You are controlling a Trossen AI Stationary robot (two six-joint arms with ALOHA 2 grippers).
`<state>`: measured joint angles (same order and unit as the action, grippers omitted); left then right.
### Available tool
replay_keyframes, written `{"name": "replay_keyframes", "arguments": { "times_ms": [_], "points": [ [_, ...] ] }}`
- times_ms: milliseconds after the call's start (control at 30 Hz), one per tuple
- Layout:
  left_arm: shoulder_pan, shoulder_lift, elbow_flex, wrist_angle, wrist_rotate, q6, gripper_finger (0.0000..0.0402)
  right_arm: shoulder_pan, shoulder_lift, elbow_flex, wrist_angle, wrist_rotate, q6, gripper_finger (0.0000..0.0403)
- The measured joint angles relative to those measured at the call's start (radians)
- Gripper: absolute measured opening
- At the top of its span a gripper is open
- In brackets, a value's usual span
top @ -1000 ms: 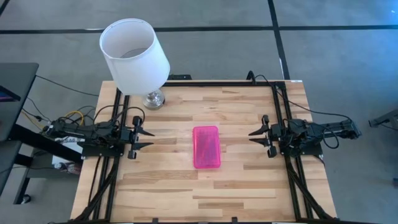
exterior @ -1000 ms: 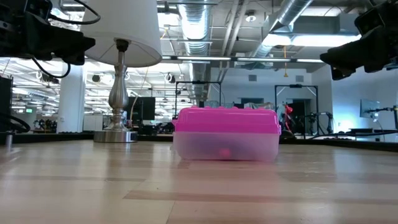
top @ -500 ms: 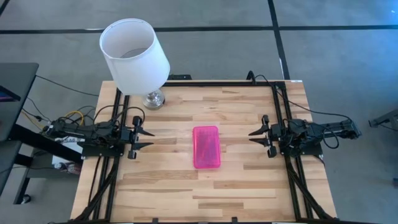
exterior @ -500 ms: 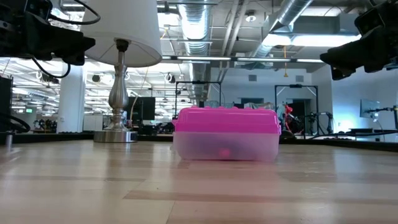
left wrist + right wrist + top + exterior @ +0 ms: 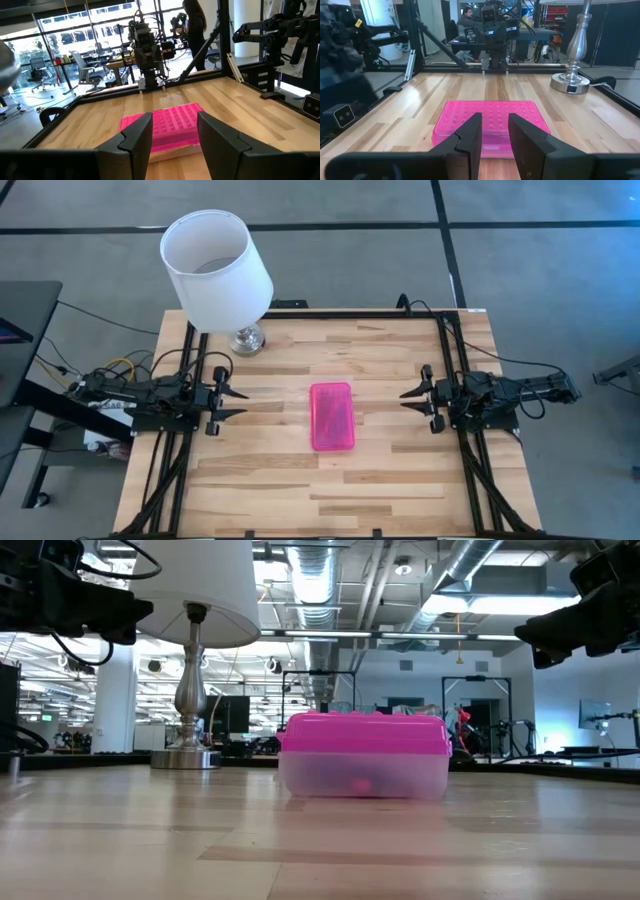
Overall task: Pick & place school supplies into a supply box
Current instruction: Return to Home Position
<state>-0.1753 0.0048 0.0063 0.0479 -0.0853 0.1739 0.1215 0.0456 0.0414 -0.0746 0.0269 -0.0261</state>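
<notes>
Sitting shut on pale plank table (image 5: 400, 470): pink supply box (image 5: 332, 416), workshop (image 5: 350, 690) beyond.

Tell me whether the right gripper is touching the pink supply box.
Apart. The high view shows a wide gap between the right gripper and the pink supply box.

Spread jaws frame the shut pink box (image 5: 175, 125) on the wooden tabletop (image 5: 250, 115), the other arm (image 5: 149, 47) beyond.

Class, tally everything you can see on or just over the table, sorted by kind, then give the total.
Box: 1
Lamp: 1
Grippers: 2 (left gripper, right gripper)
Total: 4
</notes>
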Motion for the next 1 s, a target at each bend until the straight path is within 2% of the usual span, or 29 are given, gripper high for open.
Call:
{"name": "replay_keyframes", "arguments": {
  "times_ms": [1000],
  "points": [
    [0.0,0.0,0.0,0.0,0.0,-0.007,0.0151,0.0,0.0,0.0,0.0,0.0,0.0,0.0091]
  ]
}}
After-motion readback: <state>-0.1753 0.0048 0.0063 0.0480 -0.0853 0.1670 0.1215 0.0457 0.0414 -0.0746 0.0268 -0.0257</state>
